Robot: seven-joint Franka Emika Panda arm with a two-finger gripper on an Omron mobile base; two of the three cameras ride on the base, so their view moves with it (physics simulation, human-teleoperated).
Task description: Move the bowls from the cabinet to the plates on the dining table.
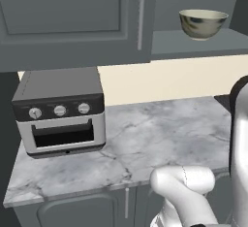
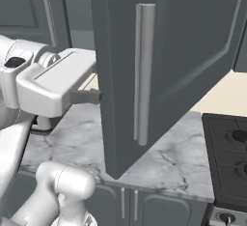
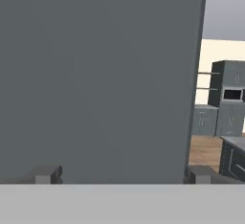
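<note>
**So: door stands between your pincer and the bowl**

Right now your pincer (image 3: pixel 119 176) is spread wide and holds nothing; in the hand view its two fingertips (image 3: pixel 47 174) sit far apart, pointed flat at the grey face of the open cabinet door (image 2: pixel 183 51). From the right base view, one finger pokes out from the hand just beside the door's near edge, close to it or touching, can't tell which.

The cream bowl (image 1: pixel 203 24) sits upright on the open cabinet shelf (image 1: pixel 193 44), up high and far right in the left base view, above the marble counter (image 1: pixel 160 134) and well right of the toaster oven (image 1: pixel 60 112). The red bowl isn't something you can place from these pictures.

My read: the bowl lies past the door panel, higher than the hand. You'd need to come round the door edge, then rise to the shelf. Being round, the bowl needs no particular approach angle; take the rim.
</note>
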